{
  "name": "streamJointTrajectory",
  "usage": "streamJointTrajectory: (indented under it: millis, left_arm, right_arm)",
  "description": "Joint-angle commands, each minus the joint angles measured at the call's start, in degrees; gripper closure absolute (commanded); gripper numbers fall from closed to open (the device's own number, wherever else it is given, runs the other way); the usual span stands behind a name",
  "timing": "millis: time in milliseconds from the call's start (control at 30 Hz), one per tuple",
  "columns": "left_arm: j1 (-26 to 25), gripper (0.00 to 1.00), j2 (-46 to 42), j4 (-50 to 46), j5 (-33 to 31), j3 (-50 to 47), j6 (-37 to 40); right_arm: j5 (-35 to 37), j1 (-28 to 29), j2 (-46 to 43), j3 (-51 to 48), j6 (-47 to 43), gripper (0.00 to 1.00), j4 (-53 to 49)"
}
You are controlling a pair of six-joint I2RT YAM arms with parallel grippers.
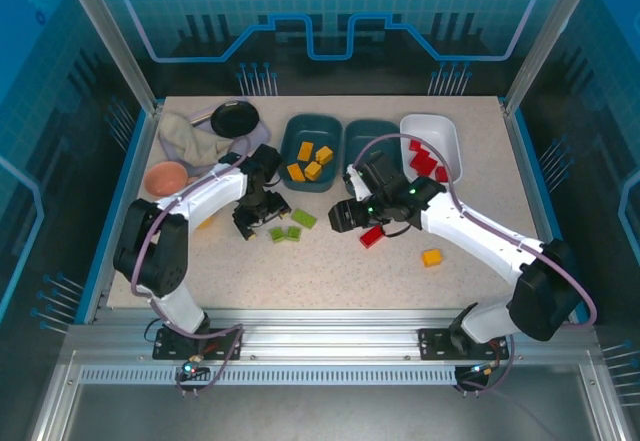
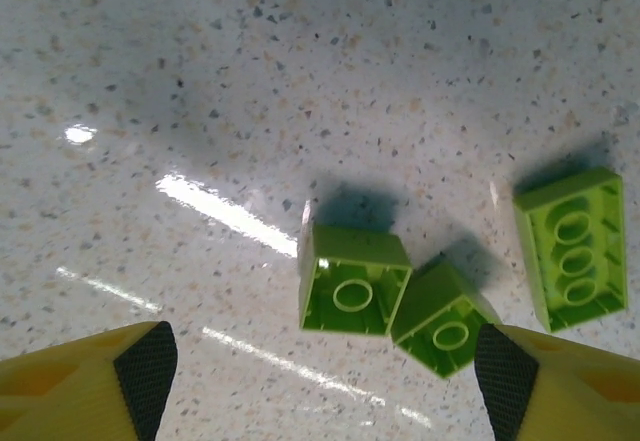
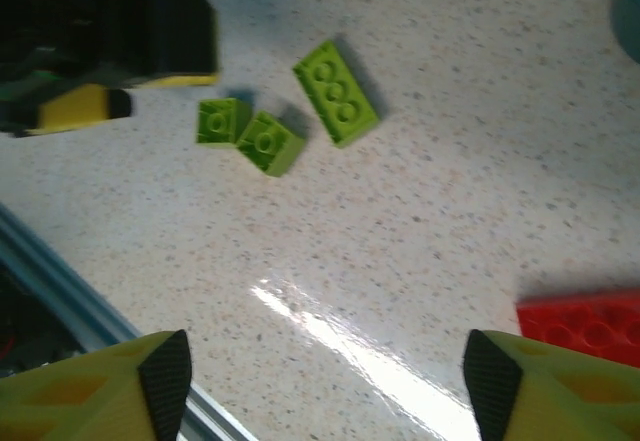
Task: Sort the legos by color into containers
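Observation:
Three green legos lie on the table: two small ones side by side and a longer one. In the left wrist view they lie underside up: a small one, another and the long one. My left gripper hovers open just short of them, empty. My right gripper is open over bare table, a red lego to its right and the green legos ahead. An orange lego lies alone. The left teal container holds orange legos, the white container red ones.
A second teal container sits between the other two, partly under the right arm. A pink bowl, a crumpled cloth and a black pan crowd the far left. The table's metal front rail lies close by.

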Motion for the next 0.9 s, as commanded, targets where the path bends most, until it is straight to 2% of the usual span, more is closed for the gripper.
streamJointTrajectory:
  millis: [0,100,267,667,767,867]
  left_arm:
    - [0.25,0.20,2.54,2.47,2.76,-1.44,-0.99]
    - [0.25,0.22,3.35,4.30,3.70,-2.84,-0.99]
    - [-0.06,0.26,3.95,5.77,4.21,-3.76,-0.53]
    - [-2.21,0.52,5.73,7.77,4.26,-5.29,-1.29]
    - [-2.21,0.63,3.85,6.33,2.06,-4.98,-1.29]
    - [-2.33,0.65,-0.56,3.54,-1.03,-4.21,-0.98]
  right_arm:
    - [-7.16,0.93,-2.67,-2.31,-0.81,0.17,5.72]
    - [-9.69,0.57,-4.04,-3.54,-0.82,0.10,8.43]
    - [-10.21,0.30,-2.84,-3.15,-0.58,0.11,8.15]
    - [-9.58,0.06,-1.01,-1.61,-0.32,0.12,7.75]
    - [-8.93,-0.08,-1.70,-1.31,-0.03,0.14,7.74]
    - [-7.86,-1.06,-3.66,-1.23,0.76,0.15,7.69]
